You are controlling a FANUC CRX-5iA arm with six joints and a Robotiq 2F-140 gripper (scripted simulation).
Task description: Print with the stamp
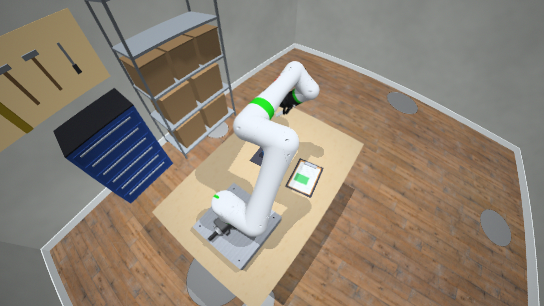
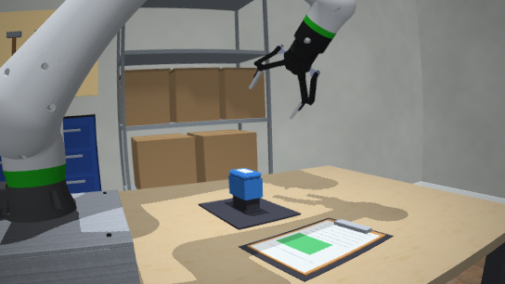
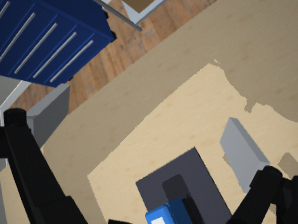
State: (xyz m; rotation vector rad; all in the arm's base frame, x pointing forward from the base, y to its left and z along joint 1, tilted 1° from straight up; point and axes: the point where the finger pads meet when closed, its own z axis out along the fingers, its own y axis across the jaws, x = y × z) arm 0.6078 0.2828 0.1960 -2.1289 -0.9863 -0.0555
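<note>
The blue stamp [image 2: 245, 183] [image 3: 166, 220] stands upright in the middle of the dark mat [image 2: 277, 213] [image 1: 255, 156] [image 3: 194, 169]. In the top view the arm hides the stamp. The form with its green field [image 2: 304, 243] [image 1: 301, 178] lies on a clipboard [image 2: 378, 238] [image 1: 314, 188] on the table, in front of the mat. No dark mark shows on the field. My gripper [image 2: 274, 100] [image 1: 286, 107] [image 3: 148, 115] is wide open and empty. It hangs high in the air, well above the stamp and to the right of it, tilted down towards the mat.
A metal shelf with cardboard boxes [image 2: 195, 93] [image 1: 185, 75] stands behind the table. A blue drawer cabinet [image 1: 114, 146] [image 3: 47, 36] stands beside the shelf. The arm's grey base plate [image 2: 65, 232] [image 1: 235, 245] sits at the table's near left end.
</note>
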